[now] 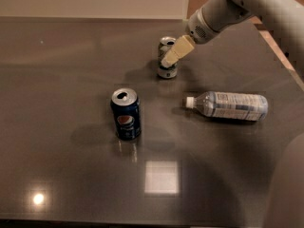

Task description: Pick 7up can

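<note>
At the 7up can's right flank: the gripper is seen slanting down from the upper right, its pale tip overlapping the can's front; whether contact is made cannot be told.
Claw state: cannot be told. Neither a released nor a clenched claw is shown from this angle.
Arm: the white arm is brought in from the top right corner, with the wrist angled down toward the can.
7up can: stood upright on the far middle of the table, with its base on the surface and not yet lifted.
Neighbours: the Pepsi can is stood upright nearer the camera and to the left, well apart. The water bottle is laid on its side to the right, cap toward the middle, also apart.
Step in hand: judged to be the final approach and grasp.
How it is best done: the claw should be centred on the can's axis at mid-height before any closing, so that the light can is not nudged over or slid on the glossy top. It should then be closed squarely and raised straight up.
</note>
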